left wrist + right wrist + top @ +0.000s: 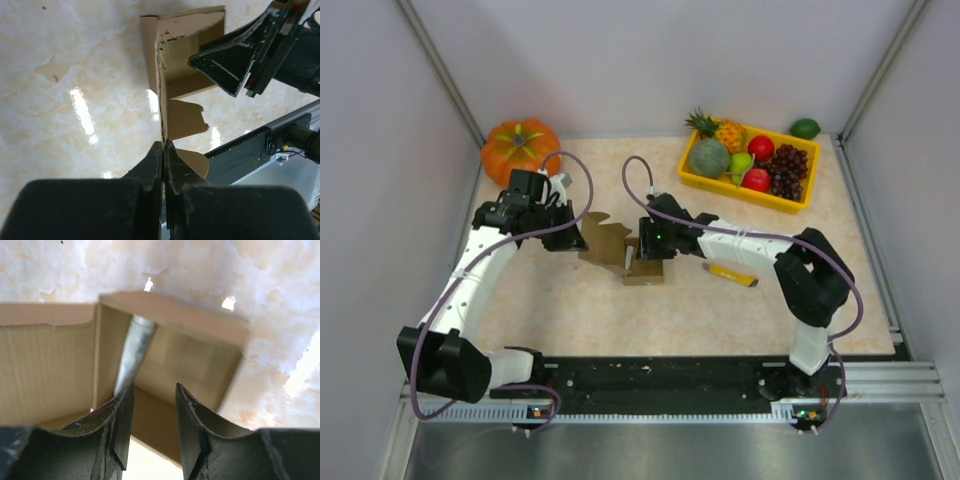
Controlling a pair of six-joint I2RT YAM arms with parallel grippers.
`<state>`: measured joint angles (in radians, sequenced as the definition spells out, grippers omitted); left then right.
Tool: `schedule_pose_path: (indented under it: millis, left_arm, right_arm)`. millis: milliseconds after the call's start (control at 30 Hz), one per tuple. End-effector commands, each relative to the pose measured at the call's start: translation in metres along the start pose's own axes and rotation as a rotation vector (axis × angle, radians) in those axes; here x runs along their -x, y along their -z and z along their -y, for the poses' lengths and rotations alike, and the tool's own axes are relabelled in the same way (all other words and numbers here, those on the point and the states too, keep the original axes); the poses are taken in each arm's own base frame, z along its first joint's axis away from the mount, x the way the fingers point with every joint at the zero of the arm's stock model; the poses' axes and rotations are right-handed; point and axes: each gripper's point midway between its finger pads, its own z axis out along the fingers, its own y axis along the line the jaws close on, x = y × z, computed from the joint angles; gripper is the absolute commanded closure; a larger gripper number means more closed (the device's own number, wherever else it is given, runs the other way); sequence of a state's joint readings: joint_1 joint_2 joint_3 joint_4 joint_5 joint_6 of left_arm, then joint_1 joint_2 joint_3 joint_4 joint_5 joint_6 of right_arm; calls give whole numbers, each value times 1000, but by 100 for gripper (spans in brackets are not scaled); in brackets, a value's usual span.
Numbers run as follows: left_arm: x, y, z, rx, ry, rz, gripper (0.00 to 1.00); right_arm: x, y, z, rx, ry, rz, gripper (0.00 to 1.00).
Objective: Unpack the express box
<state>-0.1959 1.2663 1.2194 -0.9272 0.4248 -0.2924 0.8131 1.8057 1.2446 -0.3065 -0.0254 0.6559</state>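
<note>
We think the express box [644, 270] in the middle of the desk [570, 310] is light and bendy, so our left fingers [152, 167] pinch its flap [164, 100] while our right fingers [120, 415] hang open.

We see a glossy beige marble-pattern table [620, 310] enclosed by plain white walls [650, 60], overhead-light glare on top.

Top external: high above the near edge of the table [570, 320], tilted down and forward; wide, whole surface in frame
Left wrist: close, sighting along the left gripper [163, 147] at the express box [185, 70], seen edge-on
Right wrist: closest, looking past the right gripper [154, 390] into the box's open mouth
Shared: the box in all three; the left wrist view also catches the right gripper
</note>
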Motion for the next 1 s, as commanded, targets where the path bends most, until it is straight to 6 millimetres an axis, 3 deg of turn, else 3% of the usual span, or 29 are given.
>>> schedule_pose_path:
  millis: [0, 167, 367, 567, 733, 967]
  left_arm:
    - [-22, -5, -22, 69, 59, -47, 100]
    - [-37, -11, -31, 76, 88, -78, 100]
    - [-34, -8, -33, 89, 79, -58, 100]
    - [-27, -4, -25, 55, 72, -27, 100]
    - [-27, -4, -16, 7, 77, -25, 100]
    - [-31, -6, -17, 6, 92, -42, 100]
  right_arm:
    - [22, -12, -11, 3, -49, 40, 61]
    - [26, -19, -16, 4, -10, 41, 54]
    - [24, -21, -14, -40, 19, 14, 54]
    - [17, -9, -8, -92, 55, 4, 54]
    - [10, -9, -11, -100, 42, -12, 64]
    - [-1, -23, -20, -73, 9, -42, 54]
